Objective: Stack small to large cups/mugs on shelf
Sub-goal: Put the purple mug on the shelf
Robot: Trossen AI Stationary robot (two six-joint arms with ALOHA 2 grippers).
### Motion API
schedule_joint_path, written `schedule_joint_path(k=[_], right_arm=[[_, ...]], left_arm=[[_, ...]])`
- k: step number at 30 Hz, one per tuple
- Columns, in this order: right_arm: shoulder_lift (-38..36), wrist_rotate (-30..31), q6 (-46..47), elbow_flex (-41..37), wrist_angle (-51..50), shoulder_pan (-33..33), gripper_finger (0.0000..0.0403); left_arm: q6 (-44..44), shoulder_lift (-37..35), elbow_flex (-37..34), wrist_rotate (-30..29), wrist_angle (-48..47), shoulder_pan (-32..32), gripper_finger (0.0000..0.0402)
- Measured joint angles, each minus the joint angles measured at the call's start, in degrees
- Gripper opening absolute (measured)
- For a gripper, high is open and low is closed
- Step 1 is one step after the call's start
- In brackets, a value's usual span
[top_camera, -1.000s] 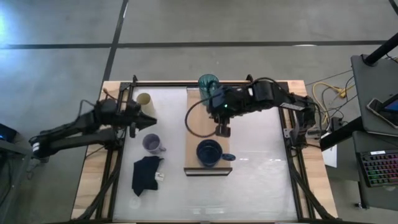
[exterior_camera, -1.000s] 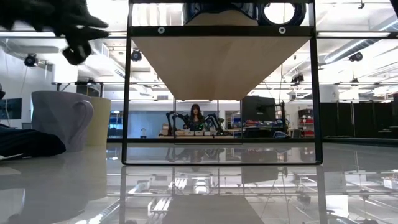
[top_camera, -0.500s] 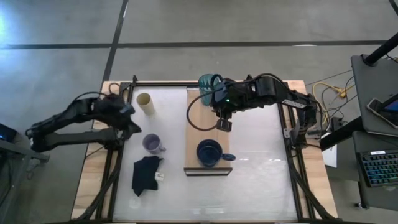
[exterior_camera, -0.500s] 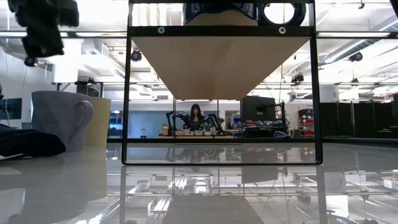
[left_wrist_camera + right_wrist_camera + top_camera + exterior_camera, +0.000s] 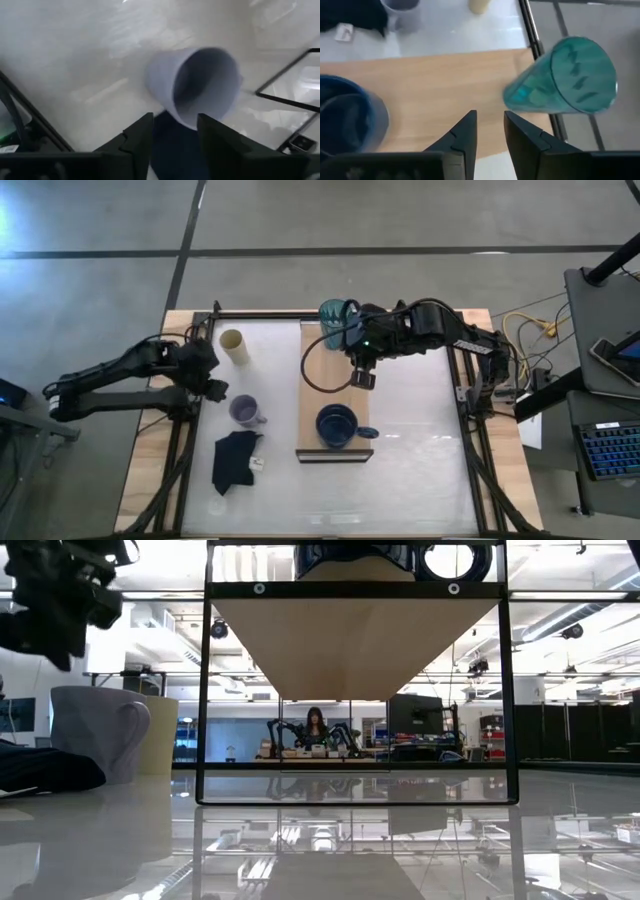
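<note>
Hovering above the lavender mug [image 5: 200, 85], the left gripper [image 5: 172, 132] has its jaws slightly apart and empty; the mug sits just ahead of them, mouth facing them, likely lined up for a rim grasp. The right gripper [image 5: 489, 131], jaws narrowly apart and empty, hangs over the shelf [image 5: 445, 85], between teal tumbler [image 5: 565, 80] and blue mug [image 5: 347, 117].
</note>
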Motion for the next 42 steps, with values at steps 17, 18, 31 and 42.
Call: schedule_joint_path(k=[17, 18, 31, 42], right_arm=[[0.00, 0.71, 1.85, -0.02, -4.20, -0.89, 0.0083], [0.00, 0.70, 2.01, -0.02, -4.18, -0.96, 0.0082], [-0.02, 0.69, 2.54, -0.02, -4.16, -1.44, 0.0086], [-0.02, 0.65, 2.93, -0.02, -4.16, -1.45, 0.0083]], left_arm=[[3.12, 7.38, -3.43, -0.97, 5.46, -1.83, 0.0169], [3.14, 7.91, -3.43, -0.97, 5.46, -2.41, 0.0169], [2.87, 13.06, -3.94, -5.93, 10.30, -8.38, 0.0169], [2.46, 17.55, -4.17, -5.61, 12.80, -8.72, 0.0081]])
